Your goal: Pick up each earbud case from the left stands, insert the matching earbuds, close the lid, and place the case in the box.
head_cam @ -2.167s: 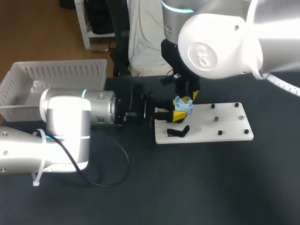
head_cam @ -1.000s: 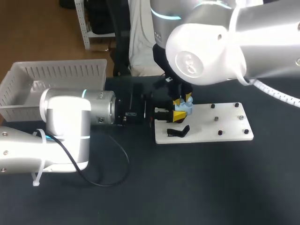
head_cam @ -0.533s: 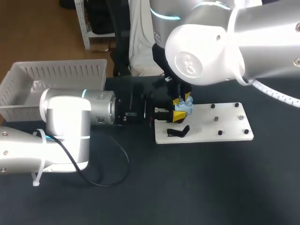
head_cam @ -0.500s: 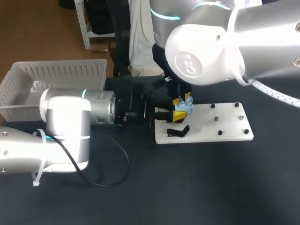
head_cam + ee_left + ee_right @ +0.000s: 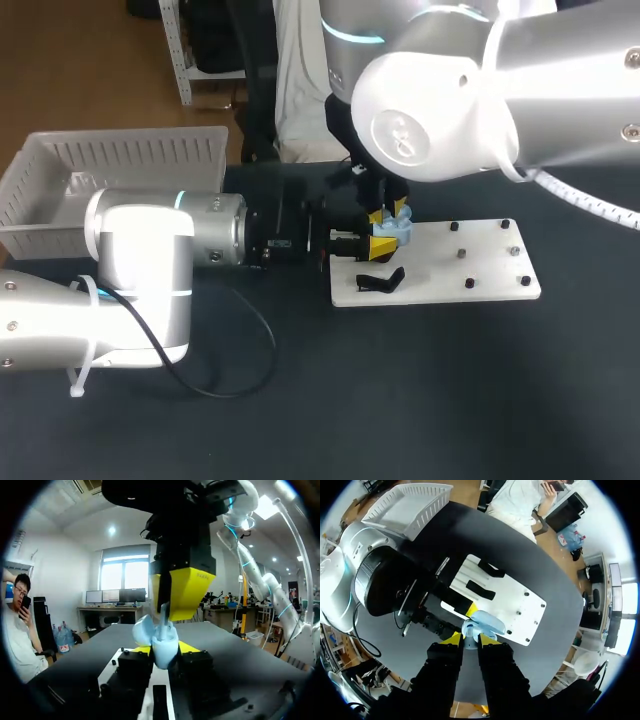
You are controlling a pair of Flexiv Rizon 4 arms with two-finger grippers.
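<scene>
Now that the right arm has swung in over the last two seconds and has barely stirred since, the approach looks finished and the fine seating of a bud seems to be the step in hand. The left claw (image 5: 165,651) is clamped on the pale blue earbud case (image 5: 162,642), one yellow tip on each side, with the lid (image 5: 142,630) tipped open. Directly above it the right claw (image 5: 470,639) points down, its fingers narrow on what seems to be the pale stem of an earbud (image 5: 164,614) entering the case. Just past both claws the white stand board (image 5: 480,270) lies on the dark counter (image 5: 400,400), with a black stand (image 5: 382,280) on its near edge. Well behind the left claw, beside its arm, sits the white box (image 5: 120,160). Shutting the lid and boxing the case are not yet done.
</scene>
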